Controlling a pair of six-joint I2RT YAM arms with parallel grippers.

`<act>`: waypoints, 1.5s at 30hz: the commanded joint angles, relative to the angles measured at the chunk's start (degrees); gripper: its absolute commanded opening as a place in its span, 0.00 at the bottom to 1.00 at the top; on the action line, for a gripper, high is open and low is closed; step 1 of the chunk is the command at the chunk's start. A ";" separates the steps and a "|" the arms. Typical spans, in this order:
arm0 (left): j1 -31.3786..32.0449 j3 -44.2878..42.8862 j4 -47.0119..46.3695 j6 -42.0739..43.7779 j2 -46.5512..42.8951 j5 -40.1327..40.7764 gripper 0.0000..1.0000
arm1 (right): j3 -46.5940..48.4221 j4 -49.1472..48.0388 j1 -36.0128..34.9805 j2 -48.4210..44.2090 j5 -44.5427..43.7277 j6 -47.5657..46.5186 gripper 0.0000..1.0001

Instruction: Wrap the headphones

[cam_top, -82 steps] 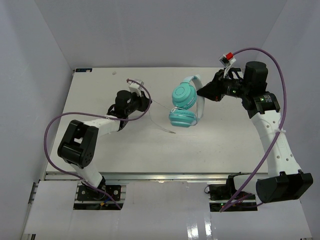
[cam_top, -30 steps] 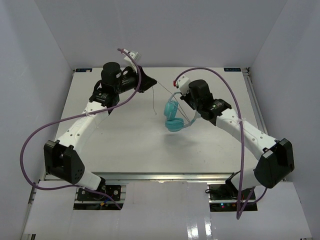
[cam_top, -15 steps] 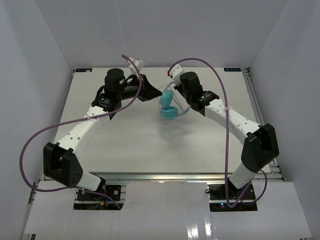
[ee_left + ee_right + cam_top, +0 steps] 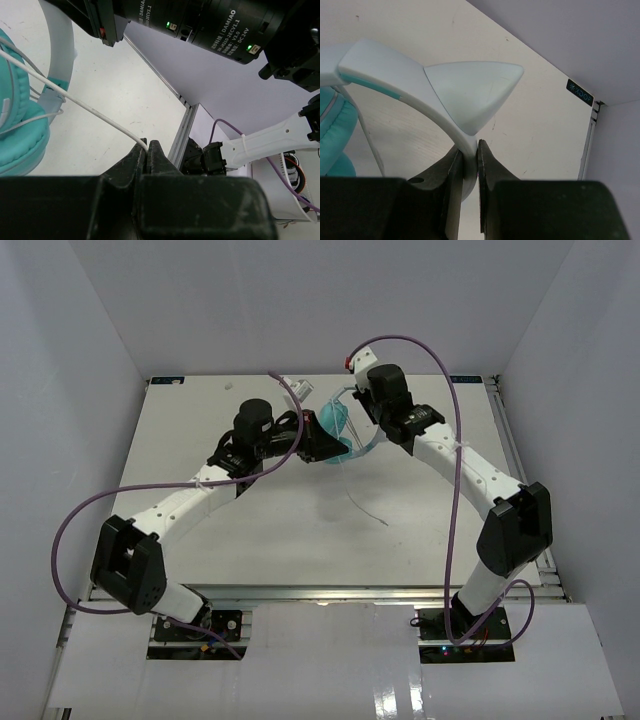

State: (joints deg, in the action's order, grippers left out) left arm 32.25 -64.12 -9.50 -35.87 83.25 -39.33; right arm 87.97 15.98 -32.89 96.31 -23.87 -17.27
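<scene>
The teal headphones (image 4: pixel 333 426) hang above the back middle of the table. My right gripper (image 4: pixel 352 406) is shut on their pale headband (image 4: pixel 395 75), just below a pale cat-ear piece (image 4: pixel 470 90); a teal earcup (image 4: pixel 334 131) shows at the left edge. My left gripper (image 4: pixel 322 447) sits right beside the earcups, shut on the thin white cord (image 4: pixel 90 107), which runs taut from its tips (image 4: pixel 147 146) to the earcup (image 4: pixel 20 135). The cord's loose tail (image 4: pixel 368 508) trails over the table toward the front right.
Purple arm cables (image 4: pixel 455 450) arc over both arms. The table's right rail (image 4: pixel 182 131) and the enclosure walls stand close by. The right arm's black wrist motors (image 4: pixel 210 25) loom just above my left gripper. A small dark label (image 4: pixel 579 92) marks the back corner.
My left gripper has moved right and nearer, up against the headphones, still pinching the cord. The right gripper has carried the headphones toward the back. The cord's tail now shows trailing to the front right.
</scene>
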 commanded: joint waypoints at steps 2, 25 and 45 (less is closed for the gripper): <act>2.05 0.49 -6.05 -3.48 1.96 -0.73 0.11 | 2.82 -1.61 1.05 -1.85 1.21 5.77 0.08; 6.57 7.13 -14.54 -6.07 7.04 13.38 0.20 | 7.61 5.45 5.36 -2.88 15.33 16.82 0.08; 8.80 8.58 -16.25 -2.19 10.00 19.55 0.26 | 10.21 10.30 11.09 -3.50 33.01 26.59 0.08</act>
State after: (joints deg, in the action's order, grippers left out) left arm 40.62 -56.88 -25.35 -39.35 93.12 -21.97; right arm 93.65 28.71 -23.02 96.31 0.95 4.22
